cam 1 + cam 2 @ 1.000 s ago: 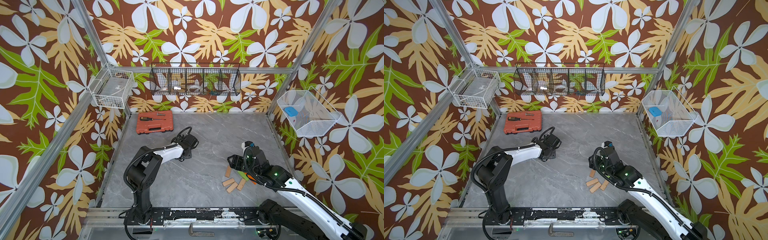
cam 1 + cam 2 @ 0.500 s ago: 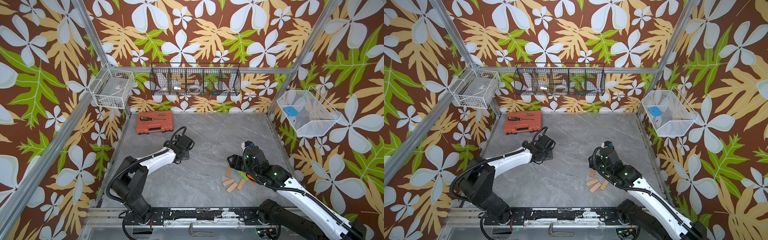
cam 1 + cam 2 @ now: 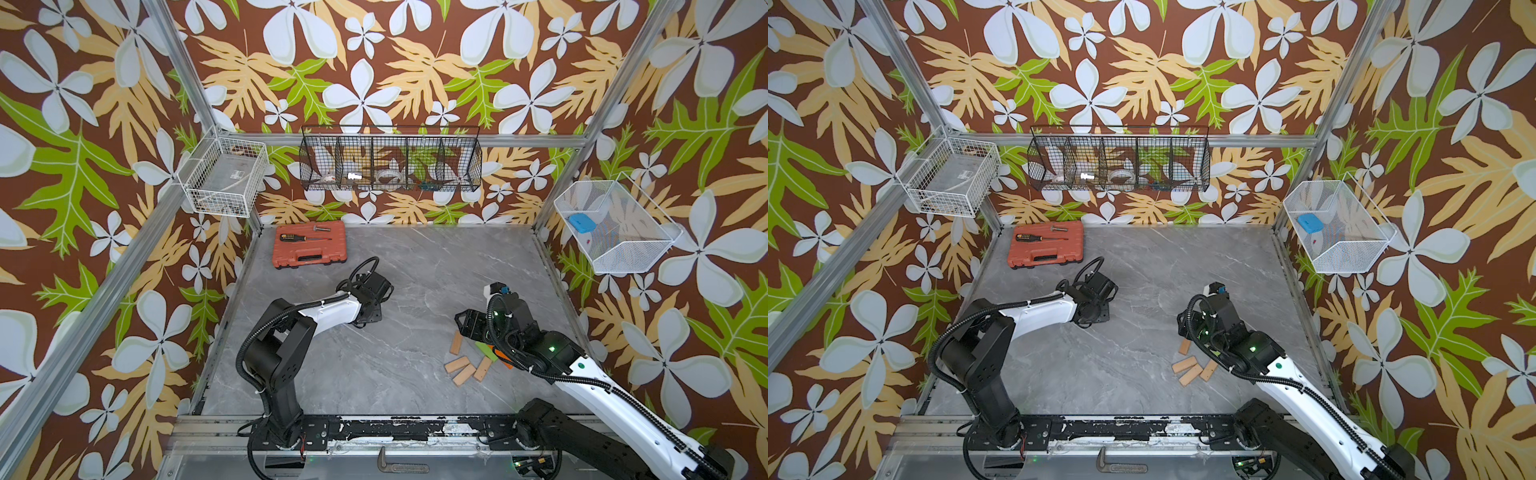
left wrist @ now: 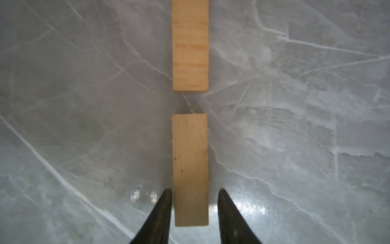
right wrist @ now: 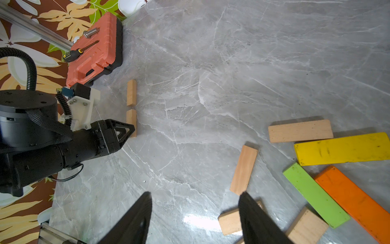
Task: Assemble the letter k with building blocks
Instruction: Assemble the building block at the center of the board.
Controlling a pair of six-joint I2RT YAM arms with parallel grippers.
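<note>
Your right fingers point(image 5: 135, 219) stand wide apart, empty, above the loose blocks point(image 5: 299, 131) by the counter's point(image 3: 415, 257) right edge; that arm reaches forward, wrist tipped down. Farther in, your left fingers point(image 4: 162, 211) straddle a plain block point(image 4: 190, 169) closely: one tight beside its edge, a sliver of gap at the other. A second block point(image 4: 190, 46) lies end to end beyond it, slightly apart. Left forearm stretches toward the middle.
</note>
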